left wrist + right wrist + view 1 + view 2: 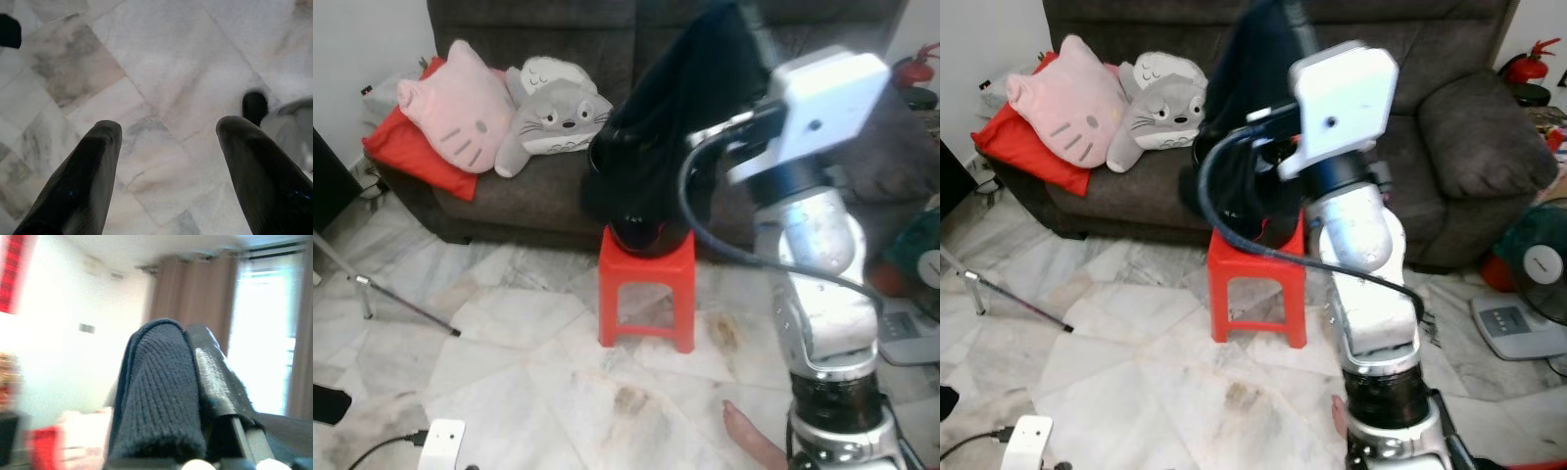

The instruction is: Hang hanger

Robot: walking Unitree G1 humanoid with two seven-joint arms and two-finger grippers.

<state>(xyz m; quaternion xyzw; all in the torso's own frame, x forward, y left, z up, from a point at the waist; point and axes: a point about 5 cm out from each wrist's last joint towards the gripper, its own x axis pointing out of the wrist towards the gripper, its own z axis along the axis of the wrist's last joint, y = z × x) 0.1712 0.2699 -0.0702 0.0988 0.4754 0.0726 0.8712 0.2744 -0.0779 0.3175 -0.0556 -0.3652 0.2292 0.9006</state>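
Right tool (188, 340) raised high, fingers pressed together on a dark navy ribbed-knit garment (661, 127); no hanger visible in the cloth. Garment dangling from the lifted silver right arm (1361, 255), its lower end at the black bucket on the red plastic stool (646, 294) before the dark grey fabric sofa (1449, 127). No rail or hook visible yet. Best done by keeping the pinch firm, lifting until the hem clears the bucket, then turning slowly toward a rail to avoid swinging or slipping. Left tool (166, 147) spread wide, hanging idle above the pale marble floor (161, 68)
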